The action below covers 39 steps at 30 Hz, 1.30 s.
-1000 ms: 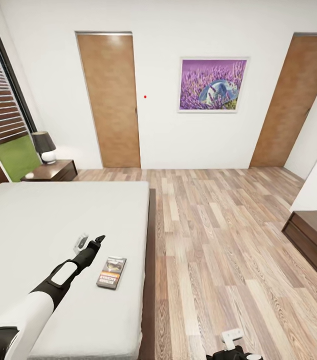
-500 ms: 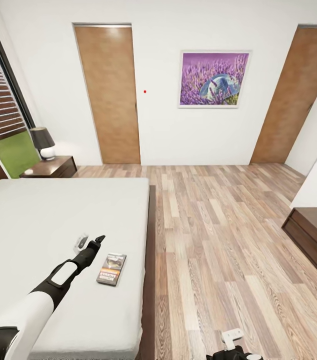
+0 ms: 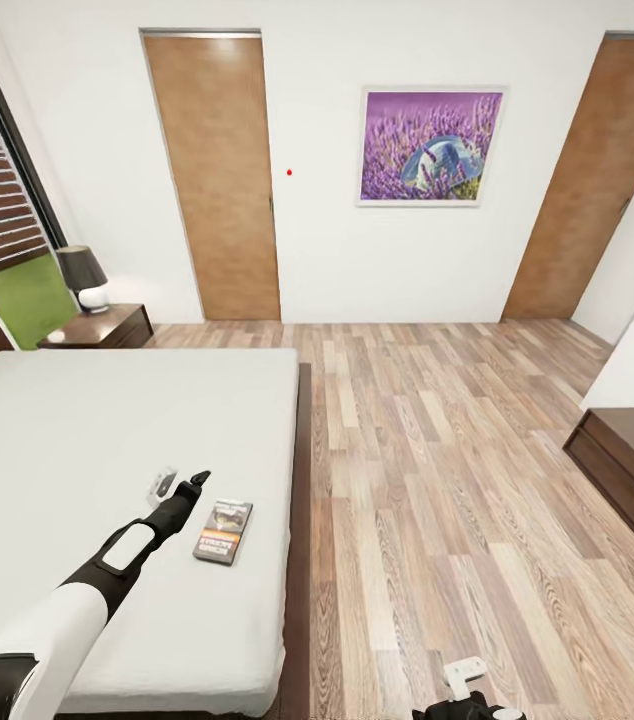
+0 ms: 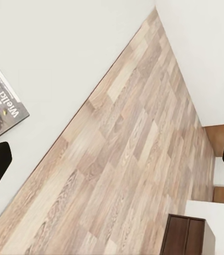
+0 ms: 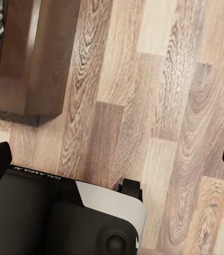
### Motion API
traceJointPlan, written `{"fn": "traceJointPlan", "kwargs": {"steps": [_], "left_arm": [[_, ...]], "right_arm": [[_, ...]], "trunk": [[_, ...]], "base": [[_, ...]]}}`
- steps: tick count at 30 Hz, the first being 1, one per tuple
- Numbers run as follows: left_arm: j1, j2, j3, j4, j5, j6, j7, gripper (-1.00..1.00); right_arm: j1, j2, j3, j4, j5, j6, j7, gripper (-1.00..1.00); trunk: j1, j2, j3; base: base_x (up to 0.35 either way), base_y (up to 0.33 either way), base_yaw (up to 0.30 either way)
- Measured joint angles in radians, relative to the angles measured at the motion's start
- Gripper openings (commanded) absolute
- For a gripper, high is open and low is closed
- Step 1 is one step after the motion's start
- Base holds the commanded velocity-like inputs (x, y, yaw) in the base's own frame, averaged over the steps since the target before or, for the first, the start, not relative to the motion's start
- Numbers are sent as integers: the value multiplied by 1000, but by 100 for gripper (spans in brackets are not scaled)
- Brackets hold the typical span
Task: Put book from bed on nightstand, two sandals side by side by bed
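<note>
Thin grey-and-dark paperback book (image 3: pixel 223 532) on white mattress bed (image 3: pixel 107 430), 3 o'clock of left gripper (image 3: pixel 179 483); jaws wide, empty. Risk: fingers nudge flat book off edge.

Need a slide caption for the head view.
Left gripper open above white bed, beside the book; nightstand at far corner.

White bed (image 3: pixel 107 420) (dark-brown frame); grey-dark book (image 3: pixel 223 532), orange band.

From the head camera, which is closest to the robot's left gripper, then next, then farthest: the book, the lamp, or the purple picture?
1. The book, on the bed just beside the left gripper.
2. The lamp, on the nightstand past the bed's far corner.
3. The purple picture, up on the far wall.
</note>
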Motion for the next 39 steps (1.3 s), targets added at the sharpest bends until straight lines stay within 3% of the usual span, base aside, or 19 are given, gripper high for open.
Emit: {"fn": "traceJointPlan", "kwargs": {"steps": [20, 29, 39], "left_arm": [[-3, 3, 1, -3, 2, 14, 1, 100], [-7, 64, 3, -10, 7, 40, 2, 100], [-13, 80, 2, -35, 6, 55, 2, 100]], "right_arm": [[0, 1, 0, 0, 0, -1, 0, 100], [0, 7, 46, 1, 0, -2, -6, 100], [0, 9, 71, 2, 0, -2, -10, 100]], "trunk": [[0, 0, -33], [0, 0, -47], [0, 0, -64]], "base": [[0, 0, 0], [0, 0, 0], [0, 0, 0]]}}
